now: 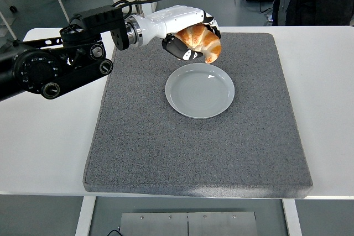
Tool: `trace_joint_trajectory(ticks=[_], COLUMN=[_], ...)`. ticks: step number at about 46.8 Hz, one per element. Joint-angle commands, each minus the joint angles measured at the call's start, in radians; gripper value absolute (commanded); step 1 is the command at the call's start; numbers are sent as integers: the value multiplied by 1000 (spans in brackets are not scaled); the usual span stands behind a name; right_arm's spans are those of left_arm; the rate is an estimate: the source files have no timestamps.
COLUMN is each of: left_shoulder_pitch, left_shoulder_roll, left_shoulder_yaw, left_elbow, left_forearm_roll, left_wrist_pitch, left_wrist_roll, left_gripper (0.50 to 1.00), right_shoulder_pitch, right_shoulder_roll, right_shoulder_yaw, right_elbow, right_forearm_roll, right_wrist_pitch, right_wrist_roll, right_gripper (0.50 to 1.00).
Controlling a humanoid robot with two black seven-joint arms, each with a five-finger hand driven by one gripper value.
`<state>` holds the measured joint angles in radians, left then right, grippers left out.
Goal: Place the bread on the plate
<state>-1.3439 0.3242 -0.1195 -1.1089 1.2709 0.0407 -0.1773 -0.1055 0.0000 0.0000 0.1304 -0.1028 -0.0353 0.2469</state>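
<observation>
One plate, pale and bare, centred on grey mat over white table. Just beyond its far rim, croissant-shaped bread aloft, not touching plate, gripped side-on in left hand, hand nearly level, pastry pinched between fingers. Held high probably for clearance over rim. Next likely: slight forward carry, lower, release. Right arm out of view. Cables and dark clothing at far top.
</observation>
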Motion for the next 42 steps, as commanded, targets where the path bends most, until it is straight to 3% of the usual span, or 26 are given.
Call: trace_joint_trajectory(ticks=[1, 26, 37, 42], left_shoulder_pitch=[-1, 38, 71, 75], left_shoulder_roll=[-31, -183, -241, -258], left_shoulder_yaw=[15, 115, 147, 195], left_elbow=[55, 185, 257, 288], left_forearm_roll=[-1, -1, 2, 1], left_wrist_pitch=[1, 11, 37, 65], left_wrist_roll=[-25, -70, -71, -97], left_gripper=[500, 500, 500, 500], right_shoulder_pitch=[0, 0, 1, 0], right_shoulder_roll=[0, 0, 0, 0], right_shoulder_yaw=[0, 0, 0, 0], right_elbow=[0, 0, 0, 0], right_forearm_roll=[0, 0, 0, -2], right_wrist_pitch=[0, 0, 0, 0], right_wrist_roll=[0, 0, 0, 0], right_gripper=[1000, 1000, 1000, 1000])
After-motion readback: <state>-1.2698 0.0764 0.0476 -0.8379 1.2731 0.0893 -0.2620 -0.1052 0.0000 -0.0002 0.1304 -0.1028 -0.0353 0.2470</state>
